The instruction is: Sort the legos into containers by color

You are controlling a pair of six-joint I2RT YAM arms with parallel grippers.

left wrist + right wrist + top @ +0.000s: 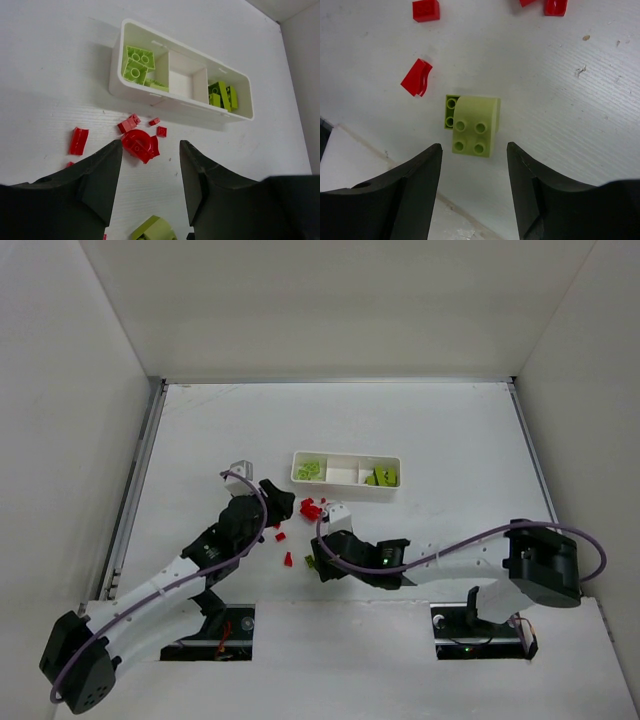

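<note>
A long white tray (345, 455) (180, 102) holds three containers. Lime-green legos lie in its left one (137, 65) and its right one (222, 95); nothing shows in the middle one (182, 82). Several red legos (311, 508) are scattered on the table in front of the tray. My left gripper (275, 502) (150, 145) is open above them, and a curved red piece (140, 145) lies just ahead of its tips. My right gripper (322, 556) (474, 147) is open, nothing between its fingers. Just beyond its tips a lime-green block (475, 127) rests on a smaller green brick.
Loose red pieces (417, 77) (426, 10) lie beside and beyond the green block. The table's near edge (375, 150) runs close under my right gripper. A small white bracket (238, 468) is mounted on my left wrist. White walls enclose the table.
</note>
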